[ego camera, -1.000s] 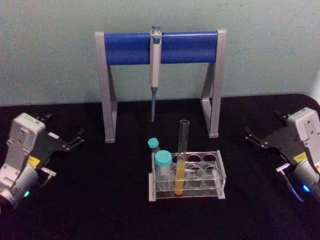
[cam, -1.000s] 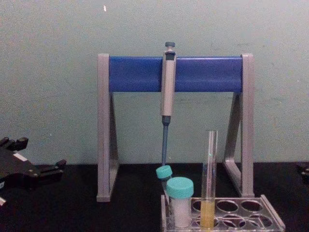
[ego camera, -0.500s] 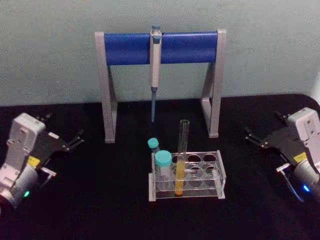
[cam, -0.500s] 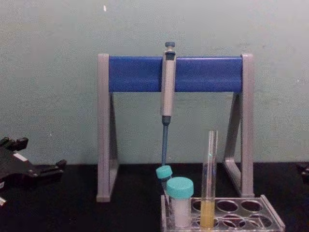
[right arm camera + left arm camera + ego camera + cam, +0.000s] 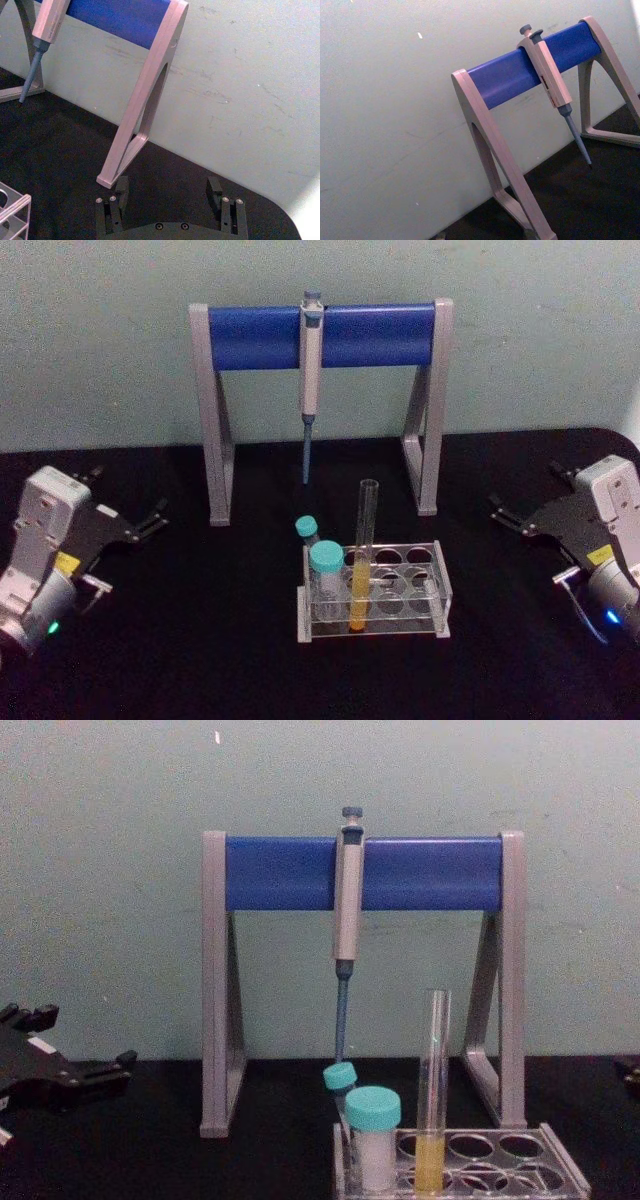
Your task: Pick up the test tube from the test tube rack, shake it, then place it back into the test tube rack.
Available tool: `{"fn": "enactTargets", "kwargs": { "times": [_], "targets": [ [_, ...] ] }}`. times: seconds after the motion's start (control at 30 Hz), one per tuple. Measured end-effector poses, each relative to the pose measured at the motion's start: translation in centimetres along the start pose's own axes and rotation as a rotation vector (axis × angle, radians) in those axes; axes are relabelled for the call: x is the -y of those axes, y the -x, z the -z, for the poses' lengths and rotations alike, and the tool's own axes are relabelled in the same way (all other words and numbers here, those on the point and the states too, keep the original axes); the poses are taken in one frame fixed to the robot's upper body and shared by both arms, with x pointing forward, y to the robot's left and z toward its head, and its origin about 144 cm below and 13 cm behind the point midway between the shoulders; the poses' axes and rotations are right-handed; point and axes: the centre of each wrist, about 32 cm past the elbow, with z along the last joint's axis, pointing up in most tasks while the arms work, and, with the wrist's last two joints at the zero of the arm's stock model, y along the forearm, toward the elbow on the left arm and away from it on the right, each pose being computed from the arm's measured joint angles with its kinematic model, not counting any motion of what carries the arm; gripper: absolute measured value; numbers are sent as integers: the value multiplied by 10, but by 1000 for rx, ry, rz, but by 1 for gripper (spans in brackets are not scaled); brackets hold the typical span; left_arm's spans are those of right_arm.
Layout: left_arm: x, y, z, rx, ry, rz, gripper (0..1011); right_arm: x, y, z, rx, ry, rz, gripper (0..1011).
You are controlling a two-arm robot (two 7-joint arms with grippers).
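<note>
The test tube [image 5: 362,550] is a tall clear glass tube with yellow-orange liquid at its bottom. It stands upright in the front row of the low clear test tube rack [image 5: 441,592] at the table's middle. In the chest view the test tube [image 5: 433,1090] rises well above the test tube rack [image 5: 562,1172]. My left gripper [image 5: 128,495] rests open at the far left, well away from the rack, and nothing is between its fingers. My right gripper [image 5: 528,492] rests open at the far right; in the right wrist view the right gripper [image 5: 168,187] shows its fingers wide apart and empty.
Two teal-capped white vials [image 5: 324,565] stand at the rack's left end. Behind the rack a grey-and-blue pipette stand [image 5: 320,335] holds a hanging pipette [image 5: 311,360]. Black tabletop [image 5: 200,640] lies open on both sides of the rack.
</note>
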Motion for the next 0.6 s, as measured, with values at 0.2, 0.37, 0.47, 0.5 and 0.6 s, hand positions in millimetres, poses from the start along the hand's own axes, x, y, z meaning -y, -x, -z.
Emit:
{"fn": "enactTargets", "kwargs": {
  "times": [0.2,0.37,0.47,0.5,0.6],
  "targets": [
    [0,0,0,0,0,0,1001,0,0,0,0,0,0,1000],
    [0,0,0,0,0,0,1001,0,0,0,0,0,0,1000],
    [0,0,0,0,0,0,1001,0,0,0,0,0,0,1000],
    [0,0,0,0,0,0,1001,0,0,0,0,0,0,1000],
    [0,0,0,0,0,0,1001,0,0,0,0,0,0,1000]
  ]
}}
